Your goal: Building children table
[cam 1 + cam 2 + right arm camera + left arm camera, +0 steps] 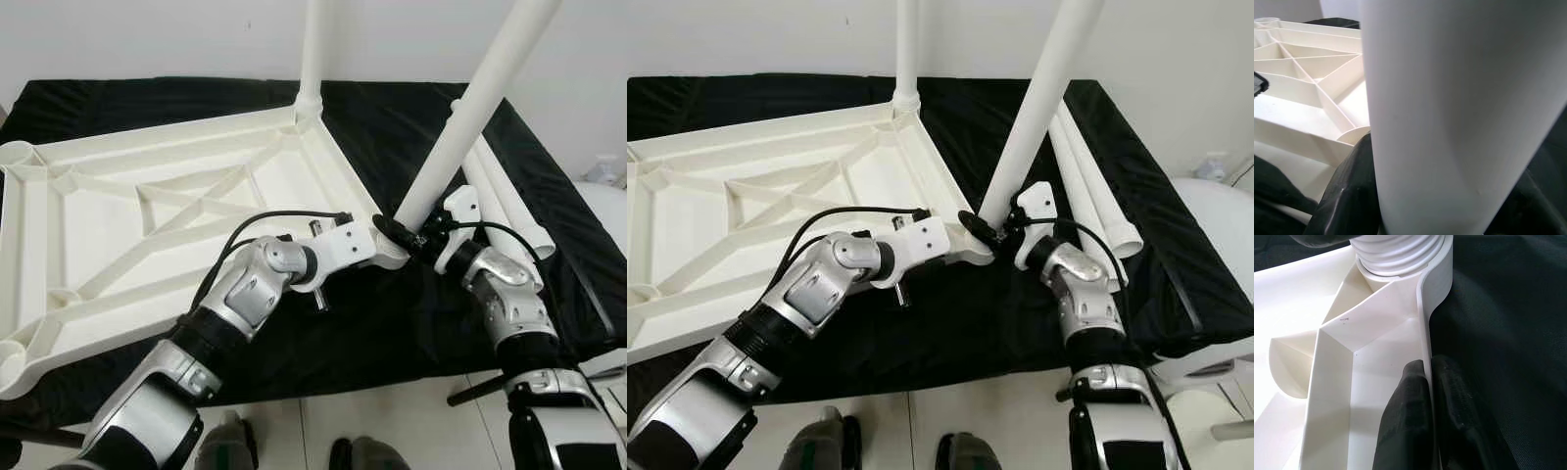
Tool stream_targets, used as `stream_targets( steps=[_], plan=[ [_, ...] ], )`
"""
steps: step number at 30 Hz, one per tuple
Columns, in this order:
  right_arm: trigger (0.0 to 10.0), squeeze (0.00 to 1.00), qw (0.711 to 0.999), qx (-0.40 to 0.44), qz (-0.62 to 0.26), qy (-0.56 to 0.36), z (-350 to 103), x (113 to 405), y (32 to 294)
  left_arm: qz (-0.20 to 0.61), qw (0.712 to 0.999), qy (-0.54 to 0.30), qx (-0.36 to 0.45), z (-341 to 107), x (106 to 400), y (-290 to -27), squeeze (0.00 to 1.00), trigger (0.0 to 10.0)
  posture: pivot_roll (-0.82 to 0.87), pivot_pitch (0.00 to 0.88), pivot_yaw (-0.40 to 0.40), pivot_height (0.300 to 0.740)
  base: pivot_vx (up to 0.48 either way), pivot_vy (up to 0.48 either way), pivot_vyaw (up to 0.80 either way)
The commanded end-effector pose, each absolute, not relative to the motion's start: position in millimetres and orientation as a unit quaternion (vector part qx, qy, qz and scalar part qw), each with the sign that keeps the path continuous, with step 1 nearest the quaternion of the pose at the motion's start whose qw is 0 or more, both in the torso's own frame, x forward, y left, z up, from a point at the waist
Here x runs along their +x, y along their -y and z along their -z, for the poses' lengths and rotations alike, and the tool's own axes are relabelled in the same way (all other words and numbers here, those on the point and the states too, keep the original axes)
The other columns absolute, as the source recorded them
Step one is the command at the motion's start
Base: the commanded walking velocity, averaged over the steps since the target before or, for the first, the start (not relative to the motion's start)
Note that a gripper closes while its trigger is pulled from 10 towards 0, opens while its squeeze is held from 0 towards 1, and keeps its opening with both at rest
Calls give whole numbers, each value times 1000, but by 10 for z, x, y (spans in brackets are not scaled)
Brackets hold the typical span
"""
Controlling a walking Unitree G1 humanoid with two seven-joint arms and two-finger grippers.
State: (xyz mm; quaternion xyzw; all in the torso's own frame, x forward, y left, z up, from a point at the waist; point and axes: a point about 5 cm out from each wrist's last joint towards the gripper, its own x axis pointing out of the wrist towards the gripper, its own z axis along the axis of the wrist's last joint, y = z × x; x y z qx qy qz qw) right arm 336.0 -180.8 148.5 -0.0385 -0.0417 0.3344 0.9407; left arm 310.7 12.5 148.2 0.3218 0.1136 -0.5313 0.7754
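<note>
I see the tabletop (147, 211) upside down on the black cloth (411, 323), ribs facing up. One leg (315, 49) stands upright in the far corner socket. Left gripper (1427, 396) is at the near right corner, pinching the tabletop's rim wall: one finger (1405, 421) inside the rim, the other outside on the cloth side. Just past it sits the corner socket with the threaded end of a second leg (470, 117) in it. That leg is tilted, leaning away to the right. Right gripper (416, 238) is clamped on its lower end, right above the socket; black fingers (1347, 191) wrap the white tube. Two spare legs (505, 211) lie flat on the cloth to the right, side by side.
</note>
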Motion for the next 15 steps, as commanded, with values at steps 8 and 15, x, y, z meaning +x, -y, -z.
stream_targets(
  steps=[8,15],
  plan=[
    [10000,0,967,-11,-249,45,-1485,3347,1669,550,766,-86,323,-1554,3036,-16,0,10000,-34,72,-31,740,0,0,0],
    [10000,0,978,26,-195,71,-1581,3294,1410,550,766,-87,321,-1548,3031,-18,0,10000,-34,77,-35,740,0,0,0]
  ],
)
